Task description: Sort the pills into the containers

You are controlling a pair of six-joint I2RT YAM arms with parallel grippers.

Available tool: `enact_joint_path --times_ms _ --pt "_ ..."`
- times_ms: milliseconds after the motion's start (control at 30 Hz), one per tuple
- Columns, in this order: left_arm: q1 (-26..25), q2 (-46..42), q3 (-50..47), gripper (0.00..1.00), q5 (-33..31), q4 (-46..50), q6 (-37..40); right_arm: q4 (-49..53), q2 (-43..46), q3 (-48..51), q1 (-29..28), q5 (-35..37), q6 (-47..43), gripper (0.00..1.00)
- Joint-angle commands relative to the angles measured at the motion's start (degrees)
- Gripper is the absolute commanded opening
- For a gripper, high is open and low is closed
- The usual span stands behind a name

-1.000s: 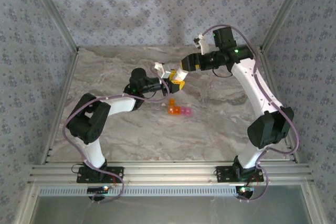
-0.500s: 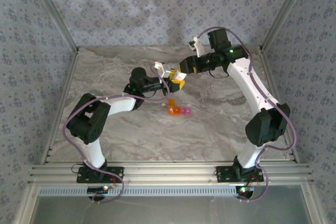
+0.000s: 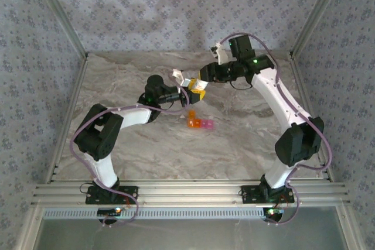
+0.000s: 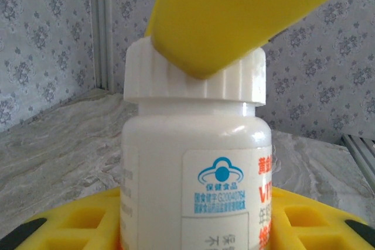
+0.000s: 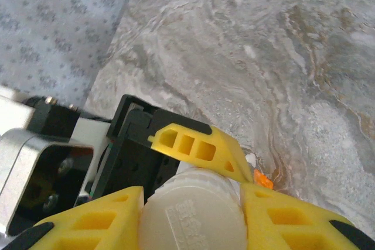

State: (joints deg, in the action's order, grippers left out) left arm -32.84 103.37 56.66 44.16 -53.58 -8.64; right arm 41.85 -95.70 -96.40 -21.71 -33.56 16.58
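Mid-frame in the top view, the left gripper [image 3: 192,91] is clamping a white bottle [image 4: 196,162] upright while the right gripper [image 3: 197,82] is pinching its cap [image 4: 176,83], partly covering it. The containers [image 3: 200,123] are lying just below them on the table [image 3: 246,139].

Both arms reach inward, left pincer [image 3: 186,90] and right pincer [image 3: 198,84] meeting (both clamped, right above left).

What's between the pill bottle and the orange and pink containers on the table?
The white cap is still on the bottle, gripped by the right pincer. Nothing visible lies on the table between bottle and containers.
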Motion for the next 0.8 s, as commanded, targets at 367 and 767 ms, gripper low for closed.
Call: enact_joint_path --times_ms 367,767 --pt "-0.8 -2.1 1.9 0.0 1.7 -4.8 0.9 -8.1 3.3 6.6 -5.3 11.0 15.3 0.42" --pt "-0.9 -2.1 2.0 0.0 1.8 -4.6 1.0 -3.1 3.5 -0.5 -2.6 9.5 11.4 0.68"
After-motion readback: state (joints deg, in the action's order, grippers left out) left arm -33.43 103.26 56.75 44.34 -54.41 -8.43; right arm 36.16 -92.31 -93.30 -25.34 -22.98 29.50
